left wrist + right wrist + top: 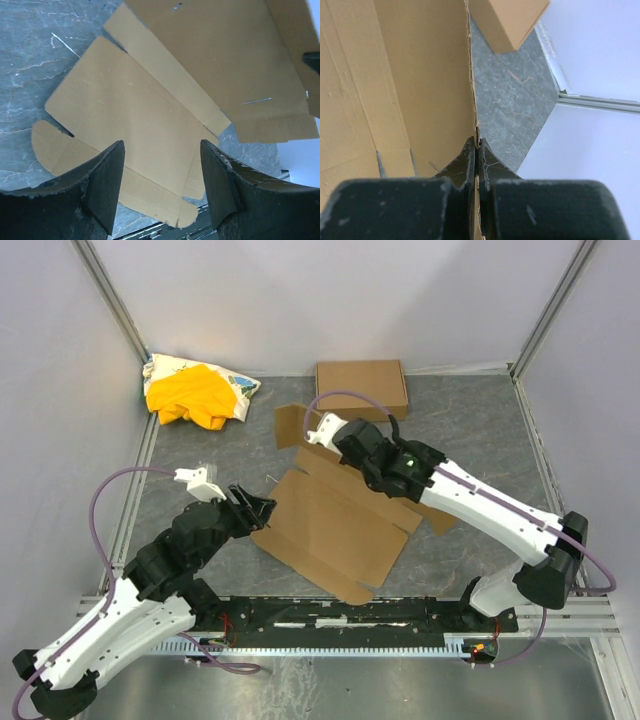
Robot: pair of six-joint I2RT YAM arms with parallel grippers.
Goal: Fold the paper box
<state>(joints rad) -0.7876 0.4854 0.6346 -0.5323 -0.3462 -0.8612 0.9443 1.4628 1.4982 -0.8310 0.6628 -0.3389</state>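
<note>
Right gripper (477, 146) is clamped on the paper box (335, 525) edge, left gripper (161, 150) spread wide; light, stiff card, best taken at edges.

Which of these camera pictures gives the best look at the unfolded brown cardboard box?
The top external view: nearly the whole paper box shows, flaps included, though the right arm covers part of it. The left wrist view shows only some panels and tabs; the right wrist view shows only some panels and an edge clamped in the right pincer.
</note>
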